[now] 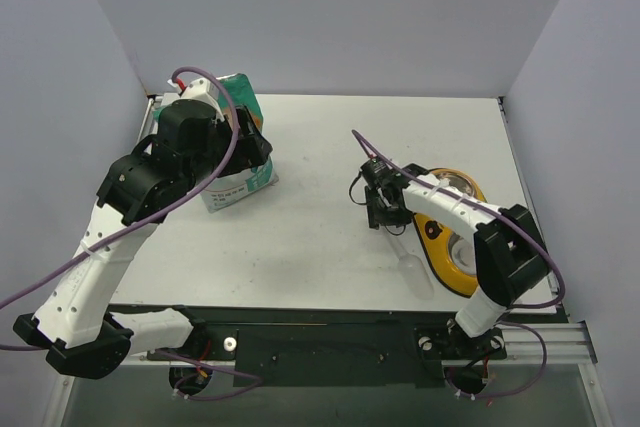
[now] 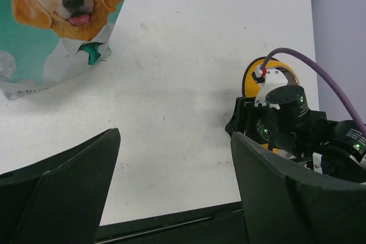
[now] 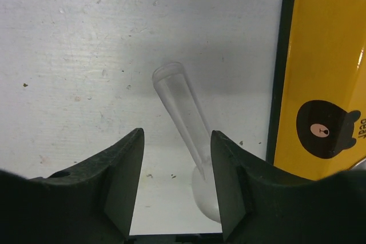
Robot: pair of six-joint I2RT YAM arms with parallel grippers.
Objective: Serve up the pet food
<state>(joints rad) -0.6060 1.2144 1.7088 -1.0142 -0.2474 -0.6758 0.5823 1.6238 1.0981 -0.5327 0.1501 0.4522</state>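
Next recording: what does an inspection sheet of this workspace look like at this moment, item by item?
Surface: white table, scuffed and specked; no spill seen.
Job's things: pet food not seen; teal-green dog-picture bag at the far left under the left arm; clear scoop lying flat on the table beside the yellow bowl stand.
Clutter: nothing seen.
Grippers: left pincer open and empty, near the bag; right pincer open, its fingers either side of the scoop handle, not gripping it.
Cables: purple cables loop over both arms.
Surroundings: plain pale walls on three sides.
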